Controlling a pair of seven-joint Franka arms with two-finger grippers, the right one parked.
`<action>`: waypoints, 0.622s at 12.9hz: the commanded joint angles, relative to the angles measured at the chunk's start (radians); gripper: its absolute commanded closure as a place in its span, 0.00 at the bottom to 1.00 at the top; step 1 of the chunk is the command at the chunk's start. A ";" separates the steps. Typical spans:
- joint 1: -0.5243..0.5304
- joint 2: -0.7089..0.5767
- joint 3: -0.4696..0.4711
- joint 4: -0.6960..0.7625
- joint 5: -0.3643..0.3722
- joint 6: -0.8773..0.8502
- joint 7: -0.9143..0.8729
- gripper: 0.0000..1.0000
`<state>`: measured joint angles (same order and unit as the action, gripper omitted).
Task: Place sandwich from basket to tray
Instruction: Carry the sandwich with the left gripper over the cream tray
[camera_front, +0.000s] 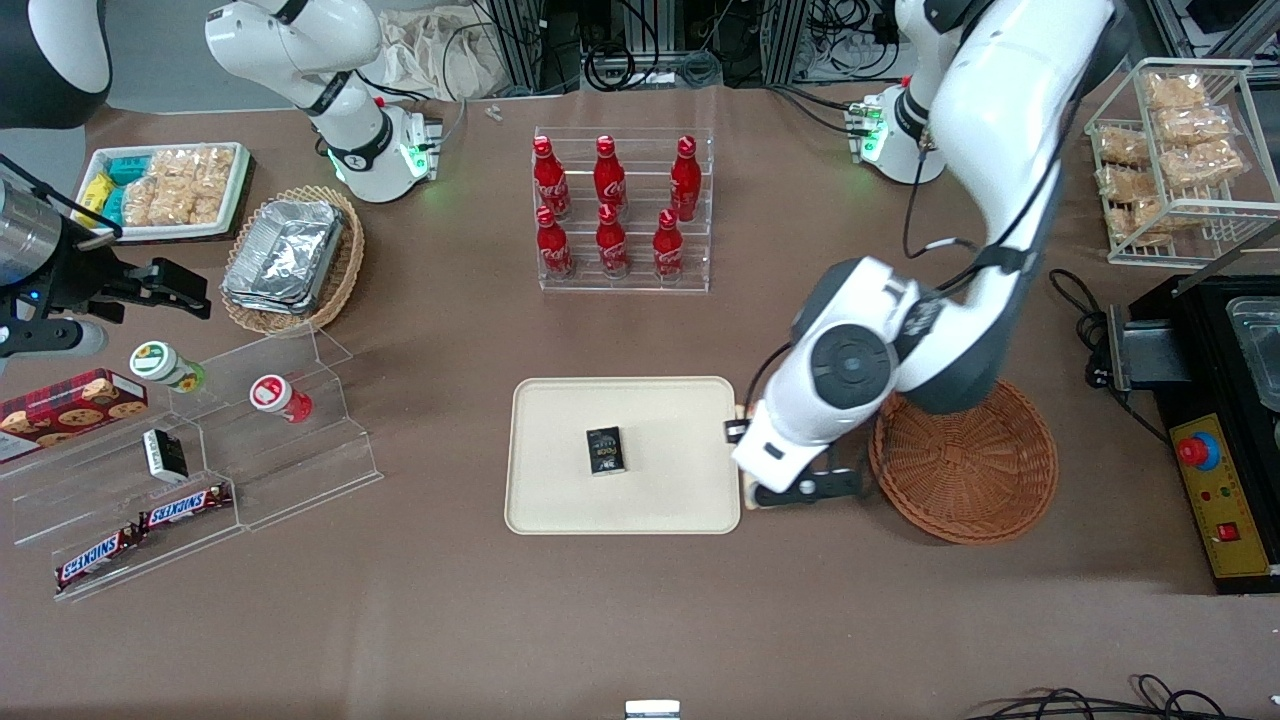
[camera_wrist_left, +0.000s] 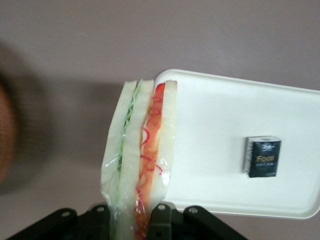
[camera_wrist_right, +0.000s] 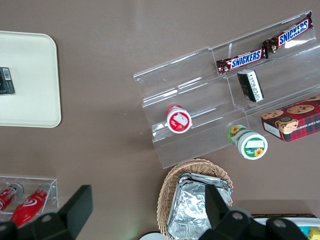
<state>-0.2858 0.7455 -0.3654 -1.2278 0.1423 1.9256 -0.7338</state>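
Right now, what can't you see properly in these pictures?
- Sandwich: held in the gripper in the wrist view; in the front view the arm hides it.
- Basket: arm covers part of it in the front view; only a blur in the wrist view.
- Tray: one end is cut off in the right wrist view.
- Black packet: label too small to read in the front view.

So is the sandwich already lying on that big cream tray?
No: the sandwich hangs clamped in the claw over the tray's edge, and only a small black packet lies on it.
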 joint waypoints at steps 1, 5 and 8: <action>-0.071 0.104 0.005 0.059 0.020 0.047 -0.033 1.00; -0.087 0.129 0.006 -0.002 0.045 0.100 -0.026 1.00; -0.092 0.146 0.008 -0.029 0.082 0.174 -0.027 0.76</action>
<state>-0.3664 0.8856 -0.3640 -1.2487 0.1913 2.0643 -0.7539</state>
